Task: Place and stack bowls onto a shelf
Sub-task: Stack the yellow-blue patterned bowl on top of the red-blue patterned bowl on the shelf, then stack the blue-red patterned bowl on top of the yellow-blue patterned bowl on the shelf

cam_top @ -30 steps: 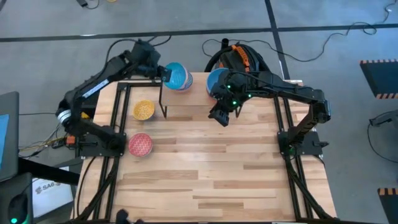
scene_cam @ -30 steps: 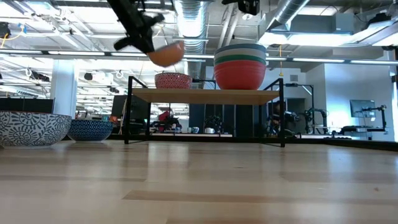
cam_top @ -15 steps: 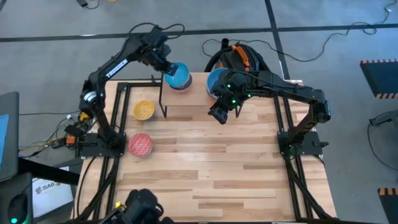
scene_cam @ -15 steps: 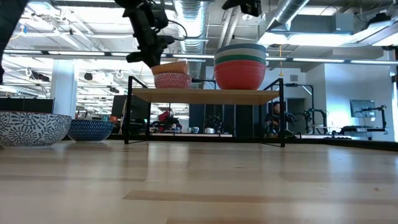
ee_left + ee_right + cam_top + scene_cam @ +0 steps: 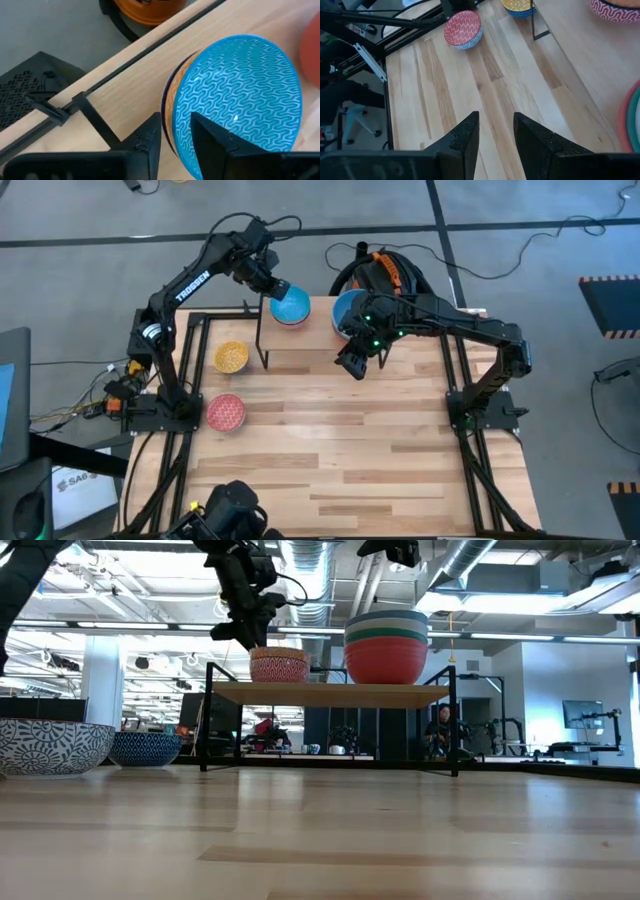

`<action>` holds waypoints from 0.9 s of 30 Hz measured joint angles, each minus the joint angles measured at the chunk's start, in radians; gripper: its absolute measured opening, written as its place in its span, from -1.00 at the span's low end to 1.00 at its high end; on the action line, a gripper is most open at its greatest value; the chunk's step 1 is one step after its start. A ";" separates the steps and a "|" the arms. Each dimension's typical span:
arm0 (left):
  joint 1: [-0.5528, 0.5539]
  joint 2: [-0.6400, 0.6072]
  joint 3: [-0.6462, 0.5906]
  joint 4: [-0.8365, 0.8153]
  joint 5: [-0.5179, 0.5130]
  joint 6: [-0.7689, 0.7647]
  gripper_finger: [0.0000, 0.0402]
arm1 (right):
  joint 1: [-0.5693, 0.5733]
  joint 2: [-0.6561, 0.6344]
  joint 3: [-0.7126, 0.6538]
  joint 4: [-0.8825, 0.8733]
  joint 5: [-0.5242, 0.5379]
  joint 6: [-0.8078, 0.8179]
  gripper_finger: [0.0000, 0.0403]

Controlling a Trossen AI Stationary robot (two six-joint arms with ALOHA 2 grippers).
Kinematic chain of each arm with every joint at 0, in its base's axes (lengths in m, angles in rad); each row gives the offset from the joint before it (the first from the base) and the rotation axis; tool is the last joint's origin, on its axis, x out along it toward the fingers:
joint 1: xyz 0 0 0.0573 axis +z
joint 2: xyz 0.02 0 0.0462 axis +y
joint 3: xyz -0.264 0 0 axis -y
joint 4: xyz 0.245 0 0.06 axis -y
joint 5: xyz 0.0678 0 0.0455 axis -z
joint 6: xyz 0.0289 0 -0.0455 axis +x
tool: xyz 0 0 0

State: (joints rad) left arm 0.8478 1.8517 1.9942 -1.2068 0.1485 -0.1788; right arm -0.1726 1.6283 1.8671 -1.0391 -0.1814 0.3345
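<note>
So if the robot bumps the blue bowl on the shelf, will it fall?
Probably not easily: the blue bowl sits nested in another bowl on the shelf. It looks hard and glossy, so it may slide, and likely chip if it dropped off the nearby edge.

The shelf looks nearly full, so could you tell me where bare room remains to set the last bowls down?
On the shelf, the strip between the small stack under the left gripper and the large stack is narrow, so it is crowded there. The tabletop is bare in front of the shelf, right of the yellow bowl and pink bowl; the right gripper hangs above the shelf's front edge.
</note>
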 joint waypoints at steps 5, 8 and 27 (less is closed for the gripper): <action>-0.009 -0.014 0.000 0.034 -0.089 -0.025 -0.53 | 0.003 0.000 0.000 0.000 0.000 -0.009 -0.27; -0.015 -0.008 -0.001 0.029 -0.127 -0.026 -0.53 | 0.003 0.000 0.000 -0.004 0.000 -0.022 -0.27; -0.495 -0.315 -0.002 -0.272 -0.636 -0.368 -0.52 | 0.050 0.008 -0.152 0.189 -0.003 -0.073 -0.27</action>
State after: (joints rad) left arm 0.3530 1.5370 1.9926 -1.4783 -0.4872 -0.5465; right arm -0.1224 1.6365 1.7154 -0.8501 -0.1841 0.2611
